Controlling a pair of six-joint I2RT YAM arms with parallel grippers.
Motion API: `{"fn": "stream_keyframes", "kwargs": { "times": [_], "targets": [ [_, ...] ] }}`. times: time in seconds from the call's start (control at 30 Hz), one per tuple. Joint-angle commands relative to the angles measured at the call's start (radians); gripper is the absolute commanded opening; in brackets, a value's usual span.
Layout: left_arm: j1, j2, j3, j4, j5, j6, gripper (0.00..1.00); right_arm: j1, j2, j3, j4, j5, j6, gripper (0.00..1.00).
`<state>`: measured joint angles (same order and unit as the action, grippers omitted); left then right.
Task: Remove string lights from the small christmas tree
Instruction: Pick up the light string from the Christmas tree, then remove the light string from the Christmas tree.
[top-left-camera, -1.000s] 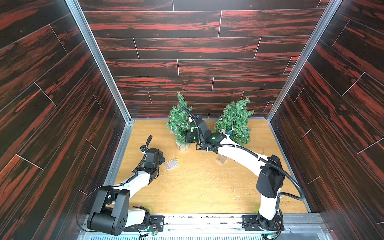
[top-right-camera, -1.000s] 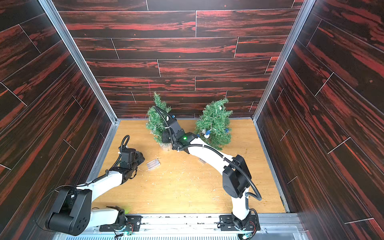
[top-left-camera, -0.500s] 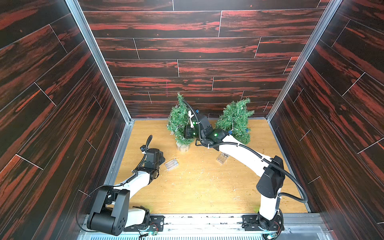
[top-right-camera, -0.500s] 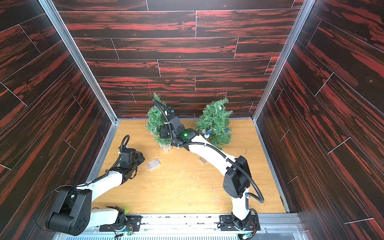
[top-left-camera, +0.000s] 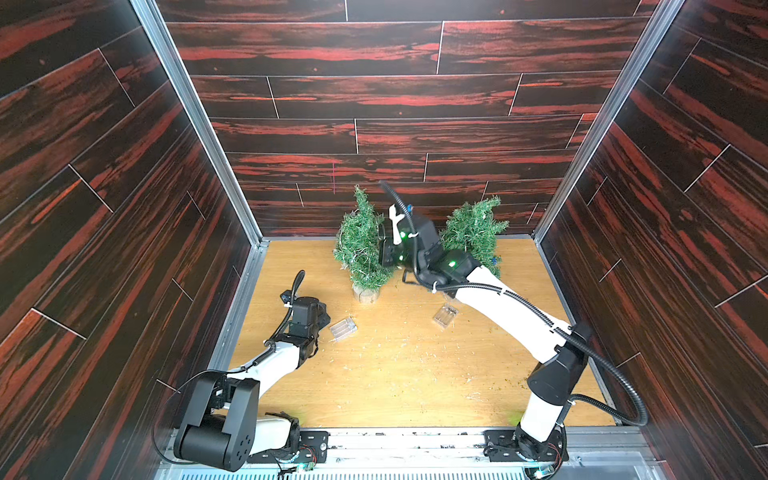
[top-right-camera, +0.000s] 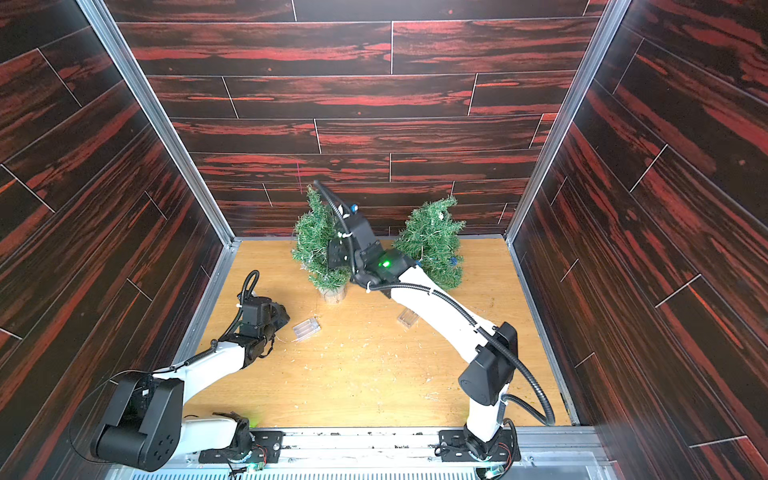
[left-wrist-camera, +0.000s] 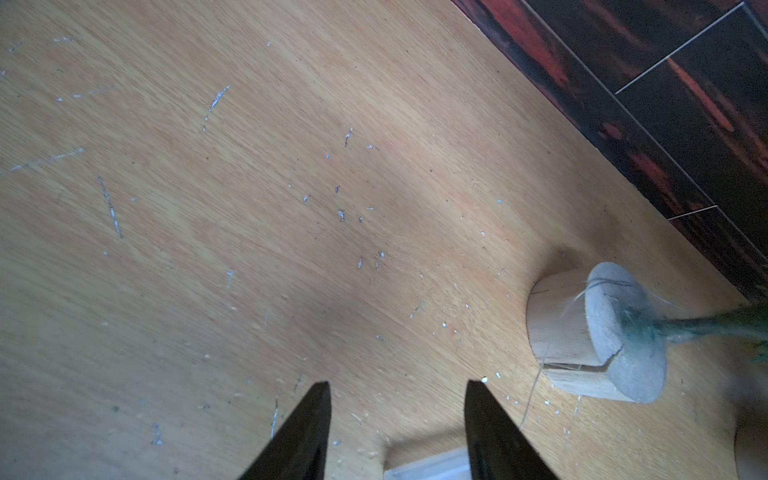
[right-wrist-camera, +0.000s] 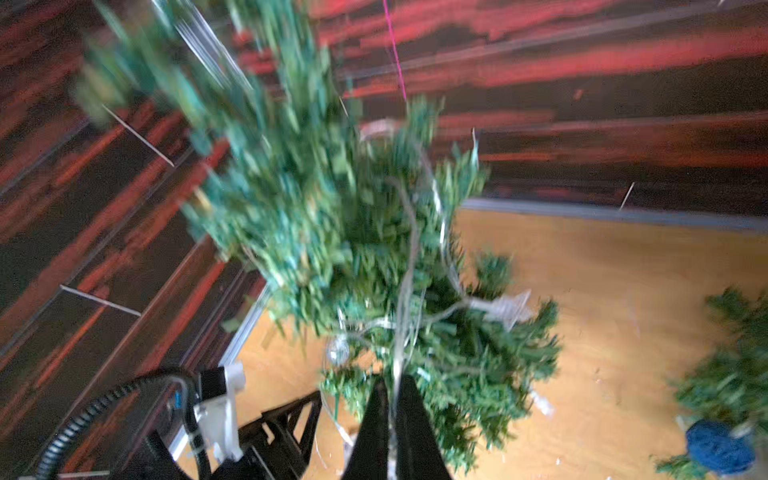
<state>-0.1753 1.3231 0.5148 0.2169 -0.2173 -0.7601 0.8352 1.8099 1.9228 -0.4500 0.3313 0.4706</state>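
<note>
Dark panelling, both top views: right gripper (top-left-camera: 383, 249) reaches into the small tree (top-left-camera: 359, 249). Left wrist: left gripper (left-wrist-camera: 399, 384) spread, near a battery box (left-wrist-camera: 428, 467). Right wrist: tips pinch the string lights (right-wrist-camera: 409, 266) draped among the branches. They are probably light, limp and snag-prone; hold bare wire.

Small green tree (top-left-camera: 360, 249) upright on wood-slice base (top-left-camera: 365, 294), mid back edge of worktop (top-left-camera: 395, 382); pale wire strand (right-wrist-camera: 405, 286) with silvery star (right-wrist-camera: 509, 309) tangled in its branches. Second tree (top-left-camera: 473, 232) toward back right corner, blue ball (right-wrist-camera: 719, 446) low on it. Clear battery box (top-left-camera: 343, 328) flat front-left of first tree, second battery box (top-left-camera: 445, 316) flat front-right.
</note>
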Motion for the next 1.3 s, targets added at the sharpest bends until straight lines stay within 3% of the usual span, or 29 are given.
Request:
{"fn": "stream_keyframes", "kwargs": {
  "times": [0.0, 0.17, 0.37, 0.43, 0.63, 1.07, 1.27],
  "targets": [
    [-0.004, -0.008, 0.021, -0.002, -0.013, -0.005, 0.55, -0.039, -0.012, 0.077, -0.052, 0.026, -0.037, 0.07],
    [-0.004, -0.006, 0.019, 0.001, -0.016, -0.004, 0.55, -0.113, 0.092, 0.293, -0.109, -0.016, -0.068, 0.07],
    [-0.009, -0.004, 0.019, 0.005, -0.016, -0.003, 0.55, -0.154, 0.337, 0.762, -0.2, -0.12, -0.112, 0.06],
    [-0.009, 0.0, 0.019, 0.008, -0.013, -0.003, 0.55, -0.154, 0.387, 0.832, -0.164, -0.17, -0.121, 0.07],
    [-0.014, 0.007, 0.022, 0.012, -0.006, -0.006, 0.55, -0.153, 0.389, 0.715, 0.098, -0.313, -0.117, 0.07],
    [-0.018, 0.015, 0.024, 0.019, -0.004, -0.005, 0.55, -0.149, 0.492, 0.749, 0.431, -0.334, -0.055, 0.07],
    [-0.021, 0.018, 0.028, 0.016, 0.001, -0.004, 0.55, -0.136, 0.54, 0.786, 0.477, -0.331, -0.046, 0.07]
  ]
}}
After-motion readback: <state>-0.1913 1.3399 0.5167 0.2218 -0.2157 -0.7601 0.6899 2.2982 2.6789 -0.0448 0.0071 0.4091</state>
